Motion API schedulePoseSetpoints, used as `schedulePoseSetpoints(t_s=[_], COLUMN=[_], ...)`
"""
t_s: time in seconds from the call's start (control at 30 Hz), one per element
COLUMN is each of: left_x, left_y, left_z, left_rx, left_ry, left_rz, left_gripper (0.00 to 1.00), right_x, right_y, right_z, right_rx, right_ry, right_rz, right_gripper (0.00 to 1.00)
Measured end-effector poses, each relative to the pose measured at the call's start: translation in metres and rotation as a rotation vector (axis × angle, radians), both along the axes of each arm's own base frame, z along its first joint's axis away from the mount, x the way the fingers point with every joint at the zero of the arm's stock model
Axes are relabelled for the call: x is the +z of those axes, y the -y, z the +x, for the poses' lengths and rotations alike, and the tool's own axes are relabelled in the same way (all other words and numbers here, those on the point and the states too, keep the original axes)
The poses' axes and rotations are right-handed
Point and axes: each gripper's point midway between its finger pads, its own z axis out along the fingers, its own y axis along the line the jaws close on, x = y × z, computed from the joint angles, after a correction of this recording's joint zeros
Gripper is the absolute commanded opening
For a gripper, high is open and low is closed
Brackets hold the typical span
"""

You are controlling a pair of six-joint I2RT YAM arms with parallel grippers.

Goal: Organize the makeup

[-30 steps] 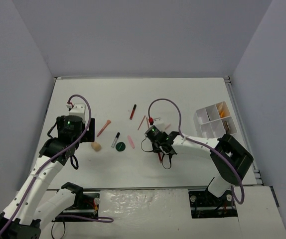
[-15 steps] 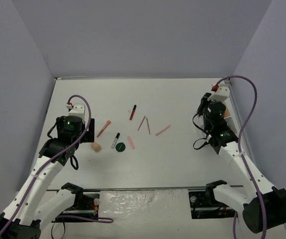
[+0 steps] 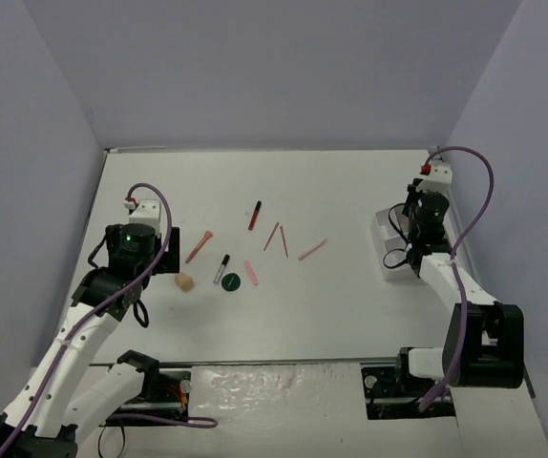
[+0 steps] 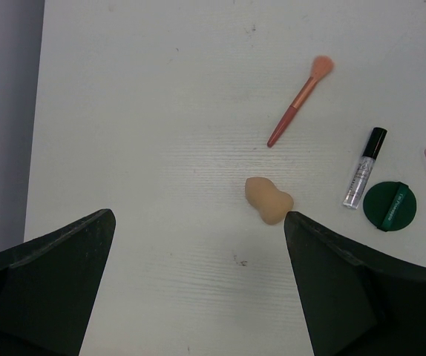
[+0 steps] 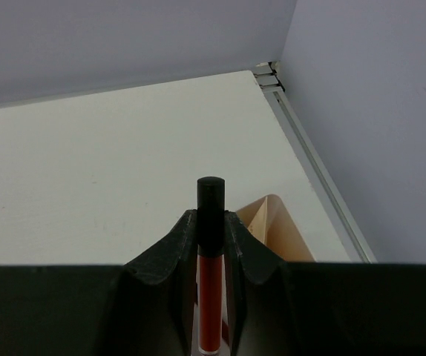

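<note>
Now the right tool point(image 5: 211, 222), clamped on a dark-red stick point(image 5: 211, 293), has swung from the middle of the tabletop point(image 3: 350, 305) to above the white tray point(image 3: 389, 250); drop-off looks next. The left tool point(image 4: 198, 216) hangs apart over the sponge point(image 4: 269, 202).

White table point(image 3: 350, 191), faintly grained and lightly specked, closed in by pale lilac walls point(image 3: 255, 67) at the back and on both sides. White compartment tray point(image 3: 389, 256) near the right edge, only partly showing. Thin metal rail point(image 3: 443, 181) along the right edge, ending at the back corner.
</note>
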Motion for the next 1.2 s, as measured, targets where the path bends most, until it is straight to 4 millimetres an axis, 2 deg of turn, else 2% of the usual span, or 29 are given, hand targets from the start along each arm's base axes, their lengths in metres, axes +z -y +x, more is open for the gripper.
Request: schedulePoseSetpoints(t_s=[0.13, 0.27, 0.4, 0.57, 0.63, 0.77, 0.87, 1.0, 1.2], left_x=[0.000, 0.001, 0.001, 0.001, 0.001, 0.001, 0.000, -0.002, -0.015], left_y=[-0.001, -0.001, -0.001, 0.000, 0.000, 0.001, 0.001, 0.004, 0.028], left_z=[0.000, 0.000, 0.000, 0.000, 0.000, 0.000, 0.000, 0.001, 0.012], left_rx=[0.003, 0.004, 0.002, -0.001, -0.001, -0.005, -0.007, -0.018, -0.086], left_ry=[0.001, 0.003, 0.004, 0.003, 0.003, 0.003, 0.000, -0.008, -0.057], left_rz=[-0.001, -0.002, -0.004, -0.006, -0.007, -0.009, -0.011, -0.017, -0.089], left_gripper=[0.97, 0.97, 0.97, 0.97, 0.97, 0.97, 0.97, 0.97, 0.97], right_x=[-0.015, -0.039, -0.060, -0.063, -0.063, -0.049, -0.024, 0.003, 0.016], right_y=[0.003, 0.003, 0.004, -0.001, -0.006, -0.040, -0.067, -0.089, -0.126], right_z=[0.010, 0.016, 0.016, 0.015, 0.014, 0.010, 0.006, -0.006, -0.036], right_rx=[0.006, 0.014, 0.017, 0.033, 0.044, 0.101, 0.145, 0.165, 0.245], right_ry=[-0.017, -0.064, -0.114, -0.123, -0.131, -0.128, -0.088, -0.048, -0.069], right_rz=[-0.016, -0.030, -0.039, -0.039, -0.038, -0.028, 0.005, 0.093, 0.236], right_gripper=[0.00, 0.02, 0.19, 0.42, 0.48, 0.57, 0.61, 0.68, 0.84])
